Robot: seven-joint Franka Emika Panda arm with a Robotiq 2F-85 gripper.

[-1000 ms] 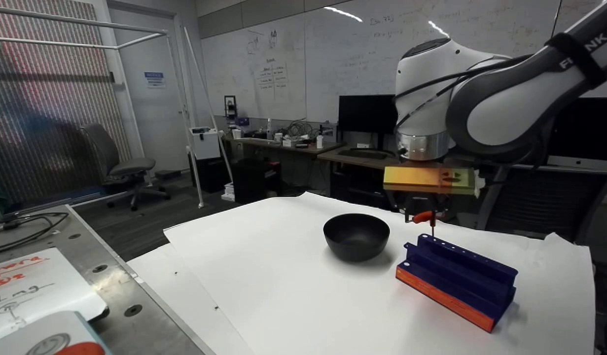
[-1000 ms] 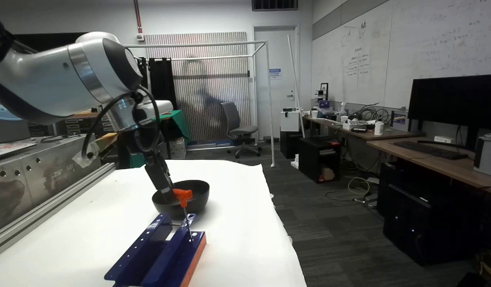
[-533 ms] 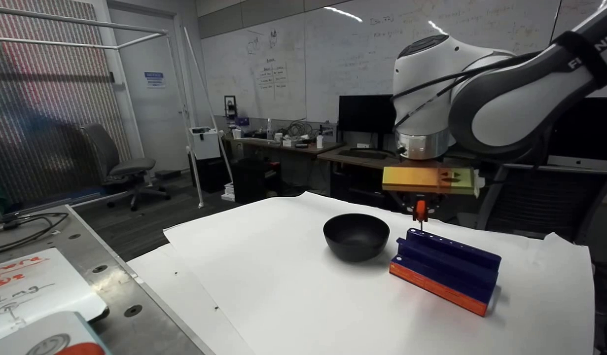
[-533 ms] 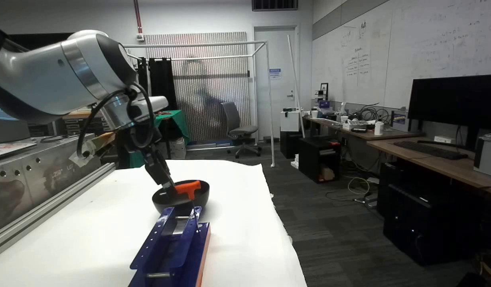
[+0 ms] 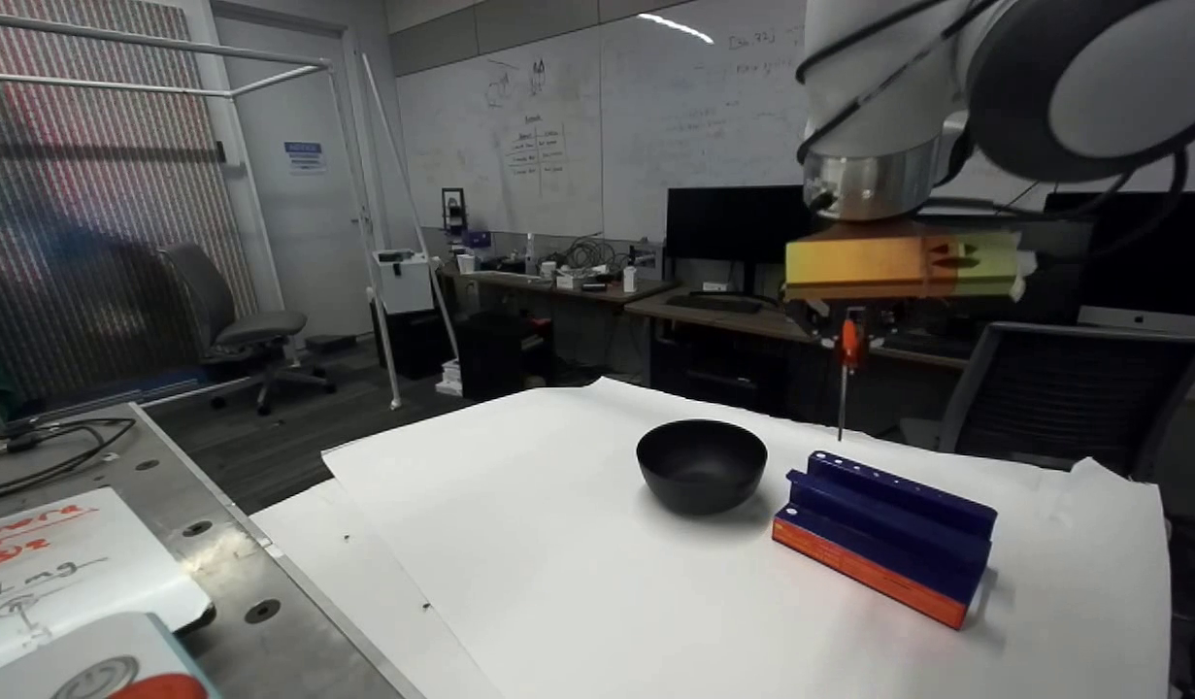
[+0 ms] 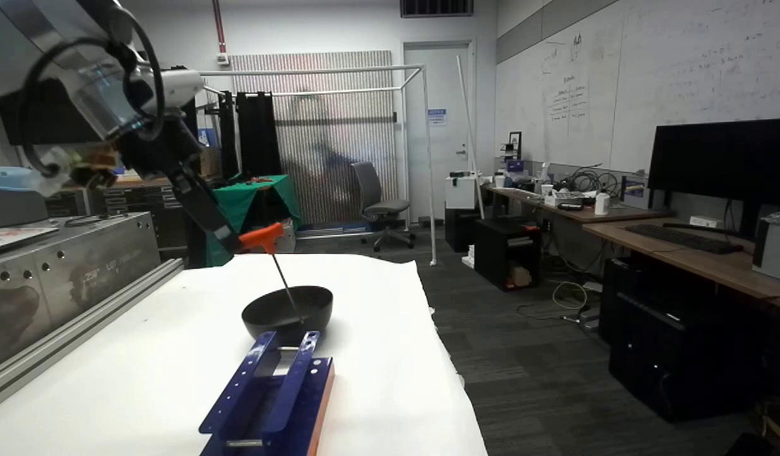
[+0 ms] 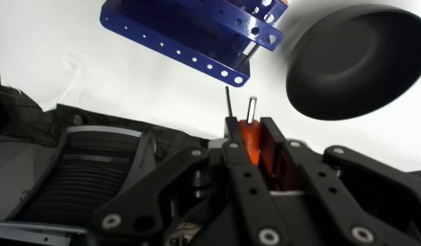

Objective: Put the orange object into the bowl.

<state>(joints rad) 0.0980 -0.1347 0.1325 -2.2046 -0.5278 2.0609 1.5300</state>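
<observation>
At the right of the frame in an exterior view, the orange object (image 5: 851,345) hung handle-up with its thin shaft (image 5: 843,403) pointing down, tip just above the blue block (image 5: 883,539) and apart from it. That was the change: half a second earlier the tip was down at the block's end; now it had come free and the gripper (image 7: 251,128) was clearly higher. Block had shifted slightly. Bowl (image 5: 702,476) hadn't moved, right of centre on the white sheet (image 5: 558,544).

Gripper was pinching the orange handle, near the centre of the wrist view; how firmly couldn't be told.

For the task: grasp and pull-out read as done, placing not yet. Bowl sat at the upper right of the wrist view, nothing visible inside, object apart from it to the lower left, so probably not over it. Left of centre in an exterior view the shaft (image 6: 284,278) crossed in front of the bowl, likely only a line-of-sight overlap.

Next move likely called for carrying it sideways over the bowl, high enough for the tip to clear the rim, then lowering and letting go. Risks: tip catching the block or rim, or the shaft ending up leaning out and toppling over the edge.
</observation>
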